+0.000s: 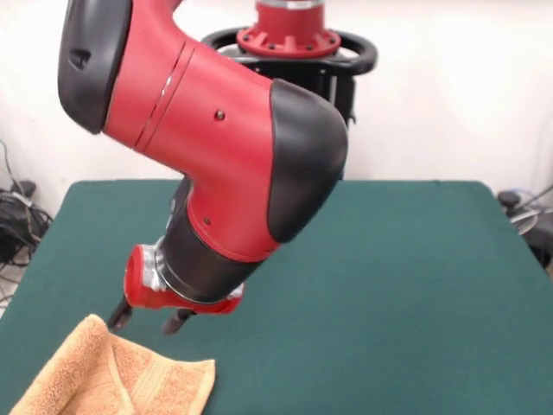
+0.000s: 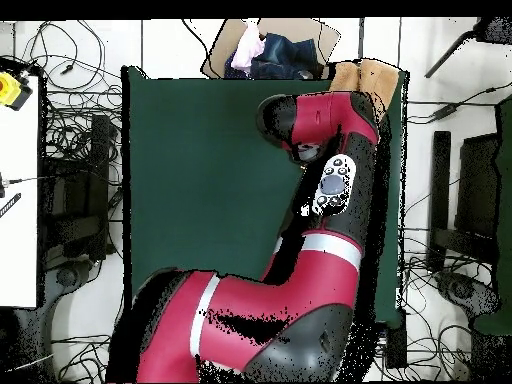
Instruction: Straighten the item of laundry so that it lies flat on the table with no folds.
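The item of laundry (image 1: 112,379), a peach terry towel, lies bunched at the near left corner of the green table (image 1: 389,285), one layer folded over another and a woven band showing. My gripper (image 1: 149,320) hangs just above the towel's far corner. Its two dark fingertips (image 1: 121,315) stand apart with nothing between them, so it is open. In the overhead view the towel (image 2: 366,76) shows at the top right corner of the table (image 2: 200,180), partly covered by the red arm (image 2: 330,130); the gripper itself is hidden under the arm there.
The towel hangs close to the table's edges at that corner. A cardboard box with clothes (image 2: 265,50) sits just beyond the table's edge. Cables (image 1: 15,216) lie off the table's side, and a white bench (image 2: 18,180) stands beside the table.
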You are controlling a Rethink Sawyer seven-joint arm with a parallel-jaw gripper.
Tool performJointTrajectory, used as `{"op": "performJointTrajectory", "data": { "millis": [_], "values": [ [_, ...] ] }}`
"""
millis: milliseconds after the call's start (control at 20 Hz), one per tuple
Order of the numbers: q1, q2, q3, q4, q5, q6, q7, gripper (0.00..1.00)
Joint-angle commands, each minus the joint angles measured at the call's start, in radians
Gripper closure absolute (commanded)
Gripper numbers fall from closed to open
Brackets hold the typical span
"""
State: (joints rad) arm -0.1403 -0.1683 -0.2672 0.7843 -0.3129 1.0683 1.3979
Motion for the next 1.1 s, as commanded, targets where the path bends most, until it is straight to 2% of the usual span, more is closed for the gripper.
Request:
{"op": "performJointTrajectory", "data": {
  "millis": [50,300,550,1100],
  "values": [
    [0.031,0.113,-0.025,-0.002,-0.029,0.115,0.213,0.00],
    [0.033,0.193,-0.039,-0.075,-0.025,0.112,0.243,0.00],
    [0.028,0.169,-0.033,-0.003,-0.014,0.031,0.219,0.00],
    [0.035,0.166,-0.041,0.072,-0.002,0.000,0.254,0.00]
  ]
}}
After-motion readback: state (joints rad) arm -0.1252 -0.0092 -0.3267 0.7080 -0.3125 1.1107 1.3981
